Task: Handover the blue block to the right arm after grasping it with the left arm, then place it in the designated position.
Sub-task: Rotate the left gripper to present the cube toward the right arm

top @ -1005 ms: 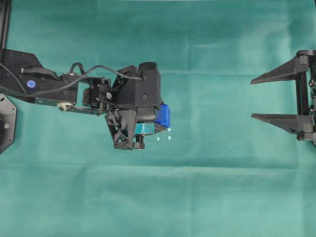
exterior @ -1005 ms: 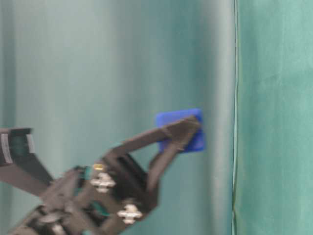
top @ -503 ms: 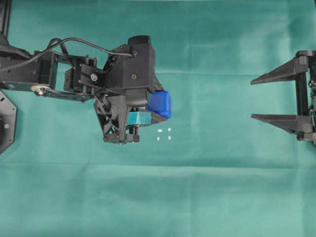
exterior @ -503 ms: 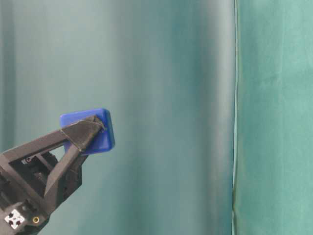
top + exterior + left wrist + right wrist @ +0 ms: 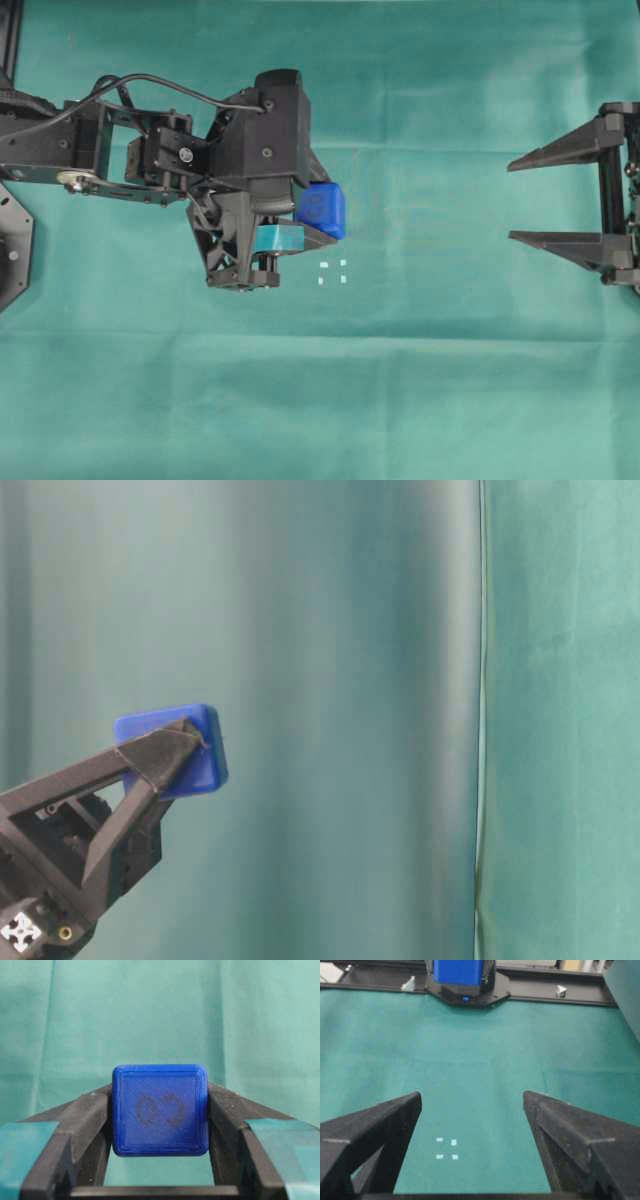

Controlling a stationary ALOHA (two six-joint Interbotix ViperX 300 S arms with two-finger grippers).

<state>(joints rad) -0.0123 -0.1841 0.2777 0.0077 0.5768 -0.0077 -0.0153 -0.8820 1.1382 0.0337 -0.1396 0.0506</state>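
Gripping the blue block (image 5: 160,1110), your left gripper (image 5: 318,222) hides its sides; the right gripper (image 5: 470,1110) gapes, cropped.

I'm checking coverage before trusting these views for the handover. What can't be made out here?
- Embossed mark on the blue block: left wrist view, too faint to read.
- Right end effector: overhead, body cut off by the right edge.
- Left end effector: table-level, far finger hidden behind the block.
- White marks: outside the table-level view.
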